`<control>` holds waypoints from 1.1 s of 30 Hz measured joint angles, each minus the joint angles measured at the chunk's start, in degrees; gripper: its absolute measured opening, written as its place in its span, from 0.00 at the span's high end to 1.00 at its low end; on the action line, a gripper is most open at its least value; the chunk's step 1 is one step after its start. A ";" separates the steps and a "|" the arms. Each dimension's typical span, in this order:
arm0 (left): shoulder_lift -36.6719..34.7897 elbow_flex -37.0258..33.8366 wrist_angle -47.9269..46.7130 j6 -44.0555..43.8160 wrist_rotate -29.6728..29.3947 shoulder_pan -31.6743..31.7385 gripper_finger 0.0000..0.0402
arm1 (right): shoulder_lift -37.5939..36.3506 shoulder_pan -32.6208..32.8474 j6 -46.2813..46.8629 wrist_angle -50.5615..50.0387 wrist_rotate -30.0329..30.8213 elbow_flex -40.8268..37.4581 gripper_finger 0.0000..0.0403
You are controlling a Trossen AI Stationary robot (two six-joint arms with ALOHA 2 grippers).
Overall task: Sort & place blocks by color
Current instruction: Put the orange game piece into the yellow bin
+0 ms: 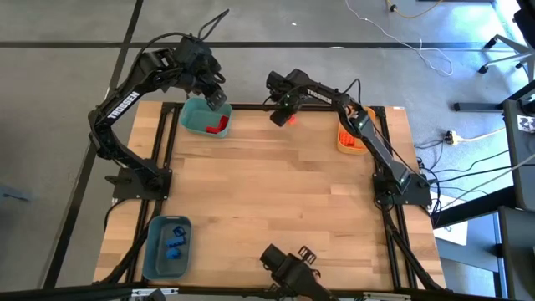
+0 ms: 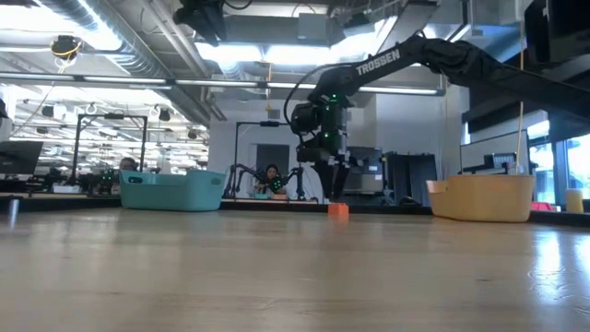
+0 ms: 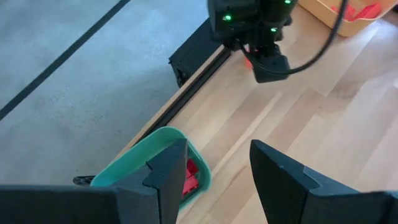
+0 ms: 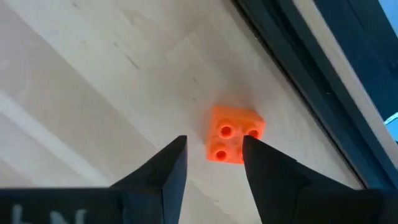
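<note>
Red blocks (image 1: 218, 125) — teal bin (image 1: 196, 116)

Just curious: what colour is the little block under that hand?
Orange block; the right wrist view shows it best.

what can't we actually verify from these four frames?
- Block count in the teal bin: the left gripper covers part of it in the high view.
- Yellow-orange bin contents: its wall hides them in the low view, the right arm covers part of the bin in the high view.
- Blue blocks: too small to count.
- Orange block: right gripper jaws stand open above it; contact unclear.
</note>
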 joint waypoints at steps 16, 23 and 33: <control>0.00 0.00 -0.02 -0.02 0.72 -0.02 0.58 | 1.05 -1.90 2.54 1.37 1.47 -1.08 0.61; 0.00 0.00 -0.02 -0.02 0.74 -0.02 0.58 | 0.64 -1.92 -0.10 3.77 1.81 -3.85 0.61; 0.00 0.00 -0.02 -0.04 0.73 -0.01 0.58 | 0.63 -3.43 1.41 4.94 -2.06 -5.61 0.61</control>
